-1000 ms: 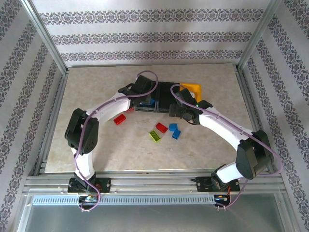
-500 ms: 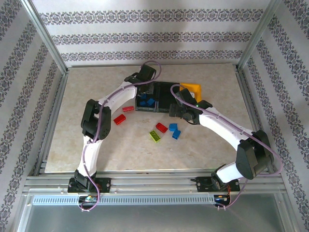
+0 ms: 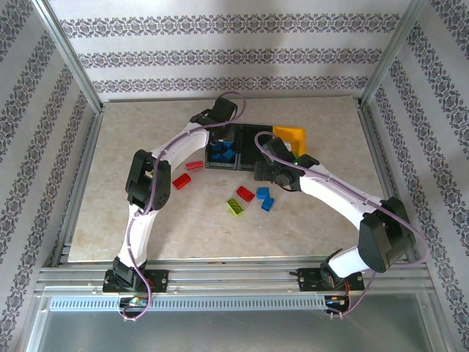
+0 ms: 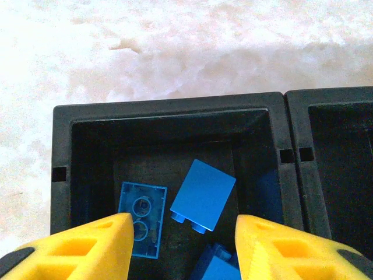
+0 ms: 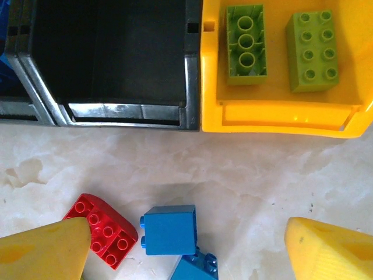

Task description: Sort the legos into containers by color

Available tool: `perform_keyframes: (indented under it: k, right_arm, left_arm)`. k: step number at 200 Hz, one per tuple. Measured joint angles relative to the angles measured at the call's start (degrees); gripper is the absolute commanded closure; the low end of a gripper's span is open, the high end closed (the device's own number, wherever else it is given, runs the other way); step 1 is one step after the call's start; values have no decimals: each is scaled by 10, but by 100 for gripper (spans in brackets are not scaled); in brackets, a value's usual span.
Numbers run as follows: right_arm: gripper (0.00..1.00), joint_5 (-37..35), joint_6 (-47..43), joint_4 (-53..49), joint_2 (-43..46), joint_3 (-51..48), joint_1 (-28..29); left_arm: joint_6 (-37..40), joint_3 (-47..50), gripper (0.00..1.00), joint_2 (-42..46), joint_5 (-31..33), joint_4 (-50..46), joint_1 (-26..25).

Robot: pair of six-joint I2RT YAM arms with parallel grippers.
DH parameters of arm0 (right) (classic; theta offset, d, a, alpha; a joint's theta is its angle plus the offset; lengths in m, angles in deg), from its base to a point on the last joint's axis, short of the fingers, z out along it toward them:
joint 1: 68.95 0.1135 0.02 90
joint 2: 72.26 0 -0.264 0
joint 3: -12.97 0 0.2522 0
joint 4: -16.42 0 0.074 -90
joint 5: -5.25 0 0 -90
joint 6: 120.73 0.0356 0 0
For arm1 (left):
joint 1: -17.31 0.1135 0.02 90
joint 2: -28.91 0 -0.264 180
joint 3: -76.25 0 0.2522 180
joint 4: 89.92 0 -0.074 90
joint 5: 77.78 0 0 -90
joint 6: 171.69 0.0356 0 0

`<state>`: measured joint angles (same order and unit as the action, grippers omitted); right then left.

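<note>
Bearing loose legos (image 3: 245, 193), beige marbled tabletop (image 3: 293, 229); striped wallpaper (image 3: 234, 55) around

in the left wrist view the bottom edge cuts off both yellow padded fingertips (image 4: 87, 248) of the left gripper (image 4: 182, 239). a third blue plastic brick (image 4: 217, 266) in the black plastic bin at the row's end (image 4: 61, 140) runs out of frame there. the middle black bin (image 4: 338, 175) is cropped at the side. in the right wrist view a fingertip (image 5: 44, 254) of the right gripper (image 5: 187, 242) covers a corner of the red studded brick (image 5: 108, 230). the bottom edge cuts the lower blue brick (image 5: 195, 269), and the top and side cut the yellow-orange bin (image 5: 280, 114). from above, the right arm's wrist (image 3: 275, 170) hides part of the middle bin, and the lime green brick (image 3: 236, 206) is too small to count its studs.
</note>
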<state>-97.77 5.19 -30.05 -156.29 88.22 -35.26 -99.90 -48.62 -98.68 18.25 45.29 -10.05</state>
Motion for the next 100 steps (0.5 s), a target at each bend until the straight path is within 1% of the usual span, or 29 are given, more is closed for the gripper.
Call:
perform_keyframes:
  k: [21, 38, 50, 61, 73, 84, 100]
  right_arm:
    - [19, 0, 0, 0, 0, 0, 15]
    - [23, 1, -1, 0, 0, 0, 29]
    - [26, 3, -1, 0, -1, 0, 40]
    - [32, 5, 0, -1, -6, 2, 49]
    - [35, 7, -2, -2, -16, 7, 57]
    - [38, 11, -3, -3, -28, 12, 64]
    - [39, 19, -2, -3, -46, 21, 72]
  left_arm:
    - [-3, 35, 45, 26, 0, 6, 0]
    - [-9, 83, 37, 67, -3, 16, 0]
    - [-16, 119, 30, 104, -4, 26, 0]
    - [-21, 148, 23, 137, -4, 38, 0]
    - [-29, 184, 12, 177, -4, 57, 1]
    - [-38, 219, 0, 214, -4, 73, 3]
    - [-57, 277, 0, 267, -6, 101, 10]
